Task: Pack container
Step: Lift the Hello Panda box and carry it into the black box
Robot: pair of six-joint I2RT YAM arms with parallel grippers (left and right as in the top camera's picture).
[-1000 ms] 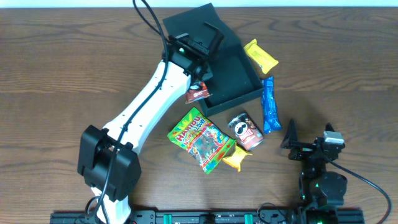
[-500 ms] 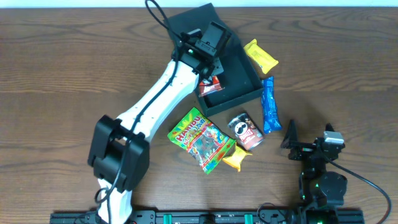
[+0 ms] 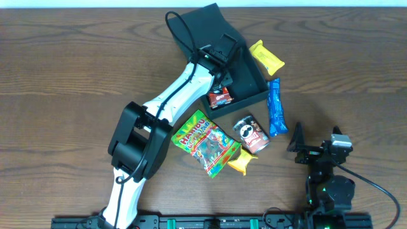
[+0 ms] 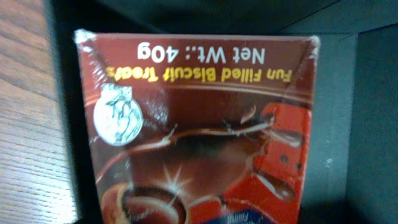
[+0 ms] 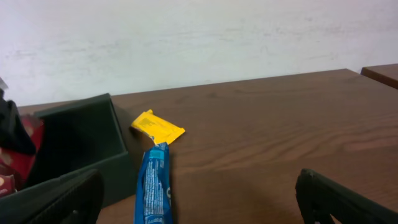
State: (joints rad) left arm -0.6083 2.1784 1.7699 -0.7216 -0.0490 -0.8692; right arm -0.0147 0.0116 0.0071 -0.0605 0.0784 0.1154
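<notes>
While the left claw [image 3: 221,79] is hanging right over the open container [image 3: 248,76], the red biscuit packet [image 4: 199,130] is lying inside it, in the corner nearest the Haribo bag [image 3: 203,141].

Looks to me like the drop-off of this packet is what's going on. I honestly can't tell if the claw is gripping or letting go, since the wrist view is showing nothing but packet and no fingers. The right claw [image 5: 199,186] is sitting well away from the container, gaping wide and holding nothing. I'm guessing the next move is calling for a clean release, a straight lift clear of the container's walls, then a reach for the Haribo bag or the Pringles can [image 3: 252,133] waiting just outside its front wall.
</notes>
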